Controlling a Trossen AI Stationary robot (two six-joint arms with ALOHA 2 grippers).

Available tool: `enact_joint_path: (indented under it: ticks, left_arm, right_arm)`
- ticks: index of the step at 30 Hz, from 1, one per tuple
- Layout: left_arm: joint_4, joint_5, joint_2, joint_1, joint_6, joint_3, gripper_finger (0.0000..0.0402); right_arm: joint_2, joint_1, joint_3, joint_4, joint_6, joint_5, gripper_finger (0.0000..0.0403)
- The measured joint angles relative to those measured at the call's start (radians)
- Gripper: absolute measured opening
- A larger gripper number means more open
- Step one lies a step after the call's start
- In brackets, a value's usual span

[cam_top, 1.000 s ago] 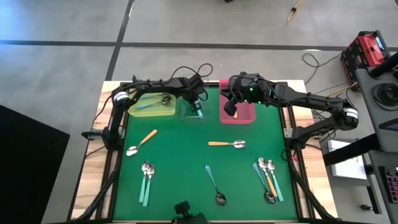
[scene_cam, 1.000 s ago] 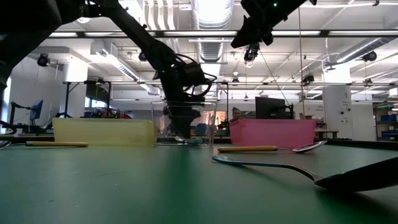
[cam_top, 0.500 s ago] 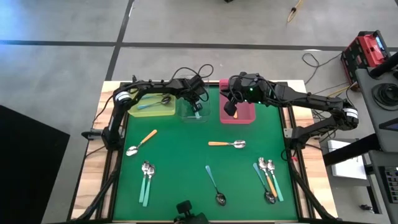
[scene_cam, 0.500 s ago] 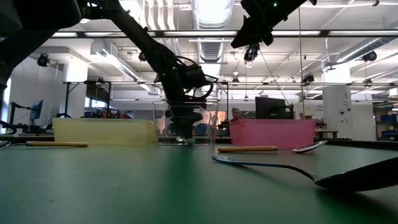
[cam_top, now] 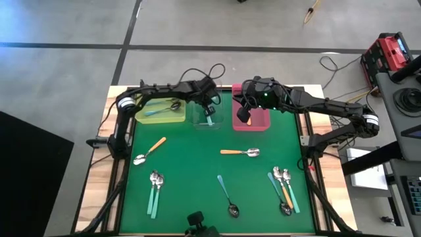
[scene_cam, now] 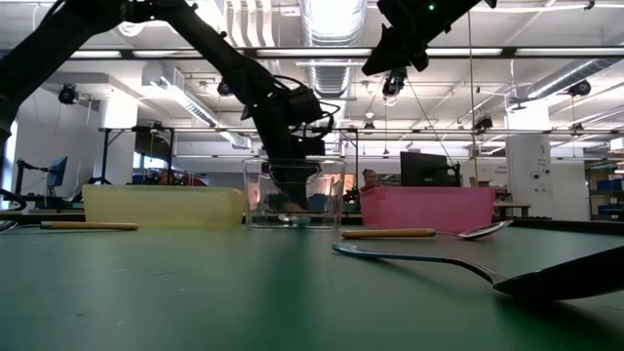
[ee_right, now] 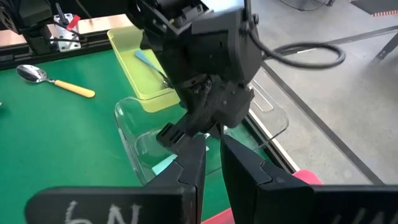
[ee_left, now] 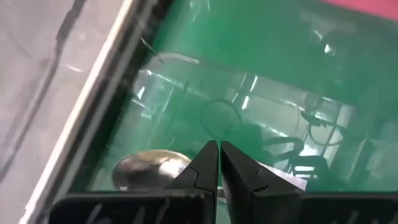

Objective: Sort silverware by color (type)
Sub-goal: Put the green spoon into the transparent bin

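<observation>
Left tool (cam_top: 209,110) higher, farther back.

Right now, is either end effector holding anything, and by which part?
Nothing. The left end effector is shut empty above a spoon in the clear bin; the right end effector is empty too.

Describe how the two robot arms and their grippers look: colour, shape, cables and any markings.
Both arms are dark, slim and jointed, with loose black cables looping along them. The left gripper ends in two thin, black, pointed fingers. The right gripper has the same black fingers; a green light glows on that arm, and white handwritten marks show on its gripper's body.
</observation>
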Motion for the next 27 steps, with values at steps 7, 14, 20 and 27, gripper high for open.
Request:
enact_joint_path:
  ticks: [7,14,20,27]
  left_arm:
    - [-0.05,-0.002,-0.055,0.0,0.03,0.0,0.0]
    - [-0.121,-0.006,-0.043,0.006,0.043,-0.022,0.0]
    - [-0.077,-0.009,-0.017,0.007,0.041,-0.038,0.0]
    - [-0.058,-0.009,-0.006,0.007,0.039,-0.038,0.0]
  right_arm:
    - [0.0,0.0,0.0,0.0,0.01,0.0,0.0043]
    - [0.0,0.0,0.0,0.0,0.01,0.0,0.0043]
    - [0.0,0.0,0.0,0.0,0.023,0.0,0.0043]
    - [0.0,0.0,0.0,0.0,0.027,0.0,0.0043]
